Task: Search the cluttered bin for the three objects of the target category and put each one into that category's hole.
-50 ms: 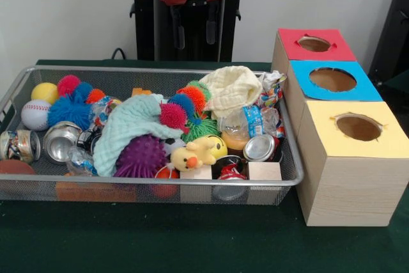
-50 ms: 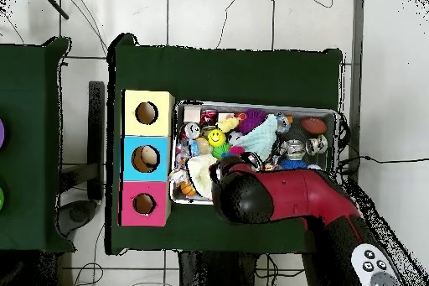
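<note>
A wire mesh bin (image 1: 160, 182) is packed with mixed objects. Among them are a baseball (image 1: 35, 114), a yellow ball (image 1: 45, 91), several spiky rubber balls (image 1: 140, 156), dented cans (image 1: 62, 140), a mint cloth (image 1: 131, 126), a cream cloth (image 1: 233, 87), a plastic bottle (image 1: 246, 126), a yellow duck toy (image 1: 195, 155) and wooden blocks (image 1: 264, 171). My gripper (image 1: 195, 43) hangs open and empty above the bin's rim nearest the base. In the overhead view the red arm (image 2: 285, 195) covers the gripper and the bin's edge nearest the base.
Beside the bin stands a row of wooden boxes with round holes on top: red (image 1: 291, 46), blue (image 1: 300, 81) and yellow (image 1: 390, 135). From above they are yellow (image 2: 147, 98), blue (image 2: 134, 158) and red (image 2: 130, 203). Green cloth (image 1: 192, 241) covers the table.
</note>
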Controlling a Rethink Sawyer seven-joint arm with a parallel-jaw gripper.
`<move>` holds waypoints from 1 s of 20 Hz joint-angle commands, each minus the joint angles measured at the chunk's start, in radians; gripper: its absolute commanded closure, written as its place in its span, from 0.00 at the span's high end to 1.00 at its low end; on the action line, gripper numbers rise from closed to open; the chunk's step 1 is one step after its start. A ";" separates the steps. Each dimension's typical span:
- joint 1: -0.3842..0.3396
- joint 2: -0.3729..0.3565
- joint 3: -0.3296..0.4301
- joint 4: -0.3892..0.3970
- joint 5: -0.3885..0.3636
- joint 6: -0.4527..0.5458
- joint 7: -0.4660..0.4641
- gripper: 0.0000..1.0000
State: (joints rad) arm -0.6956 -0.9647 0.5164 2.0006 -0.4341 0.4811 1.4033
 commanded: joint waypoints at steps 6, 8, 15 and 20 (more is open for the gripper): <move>-0.004 0.032 -0.015 -0.028 -0.001 -0.009 0.082 1.00; 0.011 -0.039 -0.027 0.008 0.017 0.005 0.108 1.00; 0.099 -0.212 -0.114 0.057 0.113 0.206 0.171 1.00; 0.129 -0.051 -0.141 -0.062 0.105 0.187 0.191 1.00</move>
State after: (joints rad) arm -0.5828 -1.0954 0.4333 2.0048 -0.3549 0.5601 1.4033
